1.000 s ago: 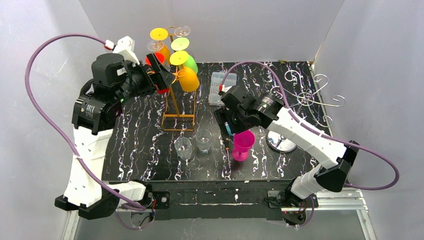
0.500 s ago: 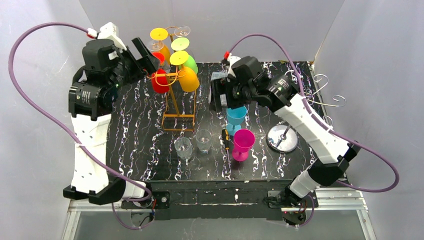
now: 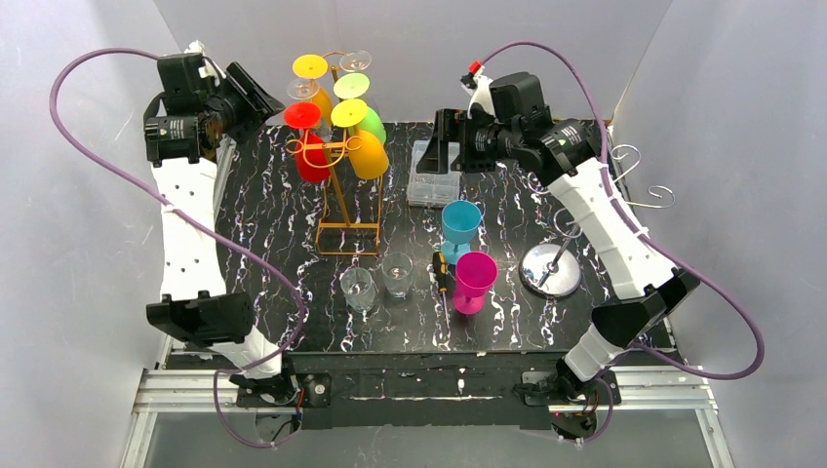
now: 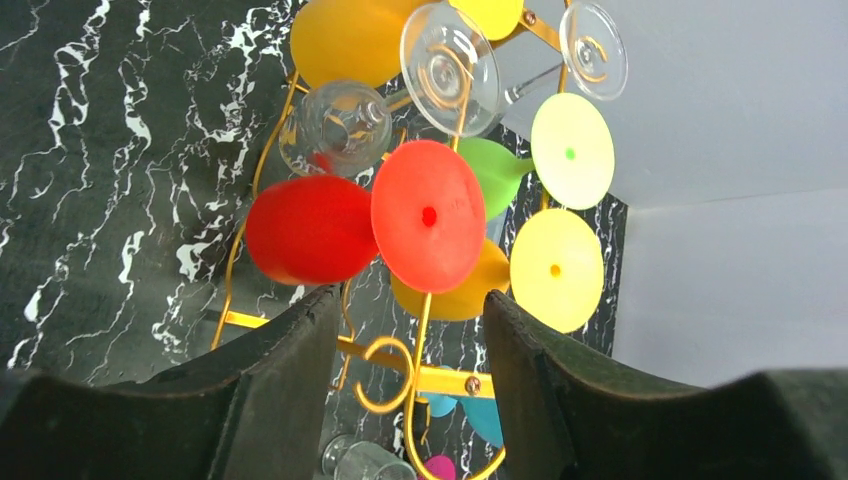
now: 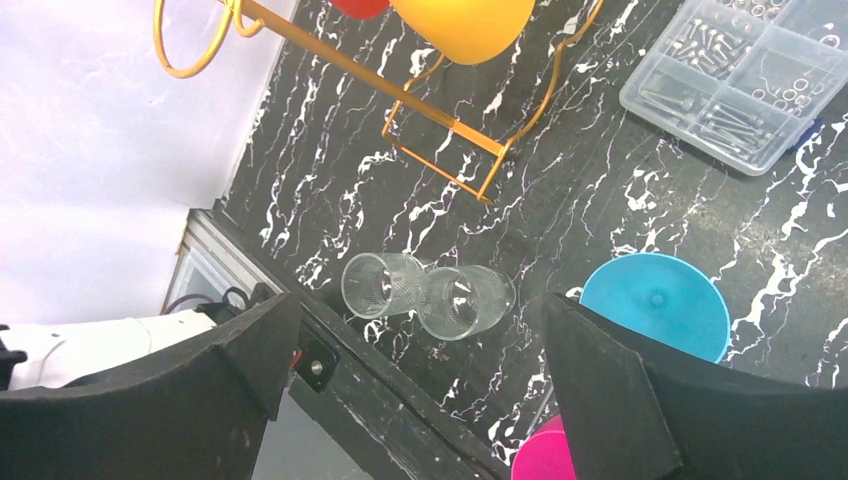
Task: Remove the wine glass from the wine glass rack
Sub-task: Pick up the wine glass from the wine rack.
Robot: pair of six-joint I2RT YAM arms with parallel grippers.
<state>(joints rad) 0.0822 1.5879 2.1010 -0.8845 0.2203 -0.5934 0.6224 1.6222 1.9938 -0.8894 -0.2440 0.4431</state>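
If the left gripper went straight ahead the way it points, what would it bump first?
Probably the round foot of the red glass, hanging on the gold rack: it sits right ahead of the left gripper. Depth is hard to judge, so the rack itself, just below, might come first.

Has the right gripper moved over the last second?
Yes. The right gripper went from above the pink glass toward the back, now over the clear parts box.

Light: bright, even, diffuse all around the wine glass rack.
Shadows: faint, soft-edged on the desk below the rack.
Glare: small highlights on clear glasses before the rack.
Focus: left wrist view's fingers dark, soft; rack sharp.
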